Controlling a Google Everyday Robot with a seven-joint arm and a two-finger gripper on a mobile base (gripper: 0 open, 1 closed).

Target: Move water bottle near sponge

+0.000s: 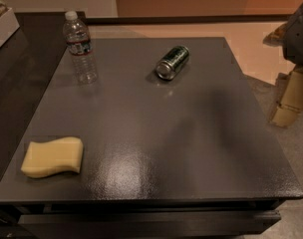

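- Pale yellow sponge [53, 157] lies flat at the lower left of the dark surface [156, 148].
- At upper left the water bottle [80, 49] stands upright, well apart from the sponge.
- At upper centre a green can [172, 62] lies on its side.
- At the right edge the gripper [290, 101] hangs beside the surface; it is spread.

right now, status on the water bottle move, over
Claw at far right, beyond the table edge. Water bottle upright back left, sponge front left, well apart. Green can on its side, not between them.
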